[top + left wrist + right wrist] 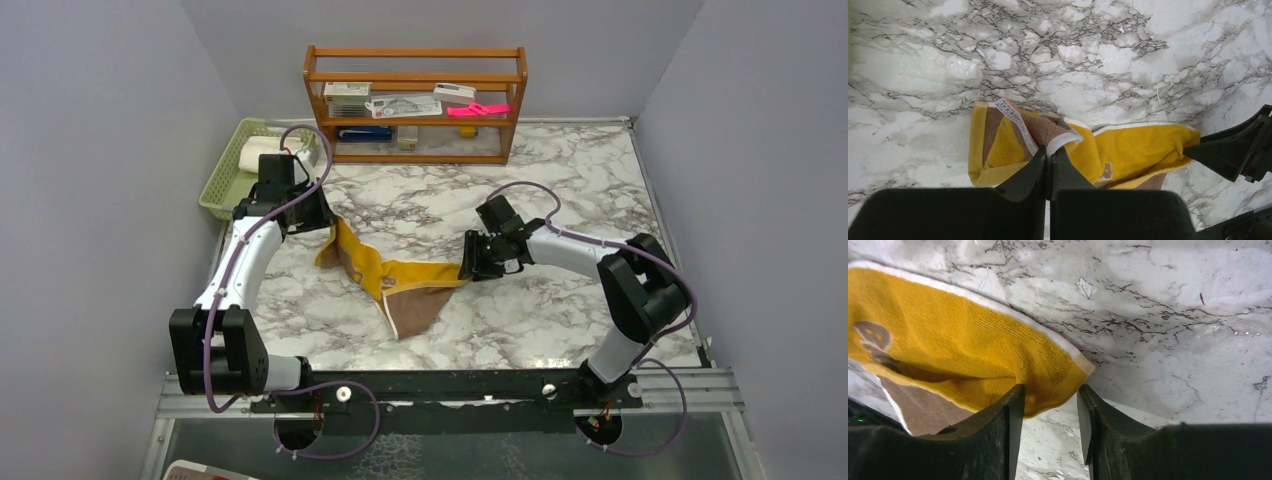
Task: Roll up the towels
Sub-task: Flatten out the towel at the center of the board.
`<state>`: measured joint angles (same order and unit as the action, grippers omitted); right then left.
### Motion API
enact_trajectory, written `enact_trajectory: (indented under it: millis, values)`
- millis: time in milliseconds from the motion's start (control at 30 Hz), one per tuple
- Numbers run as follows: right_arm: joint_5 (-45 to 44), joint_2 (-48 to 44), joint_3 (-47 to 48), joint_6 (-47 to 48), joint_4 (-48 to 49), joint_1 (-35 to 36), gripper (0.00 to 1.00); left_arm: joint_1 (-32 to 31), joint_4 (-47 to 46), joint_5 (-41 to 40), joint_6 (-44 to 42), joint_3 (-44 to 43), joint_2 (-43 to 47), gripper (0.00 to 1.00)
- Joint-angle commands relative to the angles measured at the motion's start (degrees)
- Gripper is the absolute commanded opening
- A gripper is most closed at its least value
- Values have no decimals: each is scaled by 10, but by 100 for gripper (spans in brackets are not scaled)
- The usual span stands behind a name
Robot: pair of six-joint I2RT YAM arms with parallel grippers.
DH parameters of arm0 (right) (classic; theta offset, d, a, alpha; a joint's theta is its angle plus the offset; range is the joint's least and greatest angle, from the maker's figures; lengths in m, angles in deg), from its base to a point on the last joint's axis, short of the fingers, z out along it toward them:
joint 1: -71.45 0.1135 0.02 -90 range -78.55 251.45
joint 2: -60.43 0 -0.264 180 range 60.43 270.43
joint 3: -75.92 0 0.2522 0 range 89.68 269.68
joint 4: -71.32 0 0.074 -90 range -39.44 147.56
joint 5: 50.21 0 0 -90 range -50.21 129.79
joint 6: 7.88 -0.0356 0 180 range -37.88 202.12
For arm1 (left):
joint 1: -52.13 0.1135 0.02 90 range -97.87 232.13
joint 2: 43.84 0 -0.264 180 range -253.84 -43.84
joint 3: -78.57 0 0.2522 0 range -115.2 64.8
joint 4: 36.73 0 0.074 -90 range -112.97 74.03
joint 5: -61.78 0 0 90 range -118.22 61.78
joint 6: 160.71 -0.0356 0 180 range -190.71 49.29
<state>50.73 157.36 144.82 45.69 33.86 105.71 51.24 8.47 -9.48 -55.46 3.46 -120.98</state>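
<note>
Two grippers, one towel. The mustard-yellow terry-cloth towel with white trim and brown patches (385, 280) is slung between the arms over the middle of the white, grey-veined marble-look table (560, 180). Its brown middle sags toward the near side and appears to rest on the surface.

Left gripper (1049, 152): clenched on the towel's left corner, right beside the white care label with red print (1015, 122). Cloth is bunched and folded over itself there.

Right gripper (1050, 395): jaws apart. The towel's right yellow corner sits in the gap against one finger, not pinched.

Step, as I read it: spreading the towel flat, rolling not yet begun. Next move calls for the right jaws to clamp that corner. Only the tip is in the gap, so it could slip out. Then both arms pull it taut, lay it flat on the table, and roll from one edge.

Materials:
- Towel: looped pile, soft and limp, with a narrow white band along the yellow edge. It won't hold a shape unless kept under tension.
- Table: hard and glossy, so cloth will likely slide on it.

Far left, a pale green slotted plastic basket (222, 185) holds a cream-white soft bundle (258, 157). Probably the other towel; can't tell whether it's rolled.
</note>
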Motion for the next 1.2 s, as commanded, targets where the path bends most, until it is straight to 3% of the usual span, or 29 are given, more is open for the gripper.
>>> enact_trajectory:
  millis: [0,33,67,100,167,333,433,633,800,1033,1167]
  values:
    - [3,7,-5,0,54,-23,30,-2,0,-14,-9,4,16,0]
    - [13,11,0,7,61,-29,10,-2,1,-19,-10,2,16,0]
    - [30,14,12,21,68,-40,2,0,4,-27,-12,-5,17,0]
    - [53,10,26,43,76,-48,1,6,13,-34,-13,-19,23,0]
    - [75,-26,75,90,52,-74,1,30,19,-42,-13,-55,57,0]
    - [88,-227,134,122,65,-211,1,52,85,-99,-15,-190,112,0]
    - [69,-227,200,155,0,-214,1,54,109,-107,-15,-233,120,0]
    - [47,-275,196,191,-14,-214,1,57,158,-122,-44,-304,136,0]
    - [81,-386,173,233,-40,-214,1,57,172,-71,-49,-283,215,0]
    - [122,-549,147,255,-93,-213,1,16,154,21,-27,-181,342,0]
    - [102,-585,153,251,-147,-214,1,-27,155,4,-17,-156,376,0]
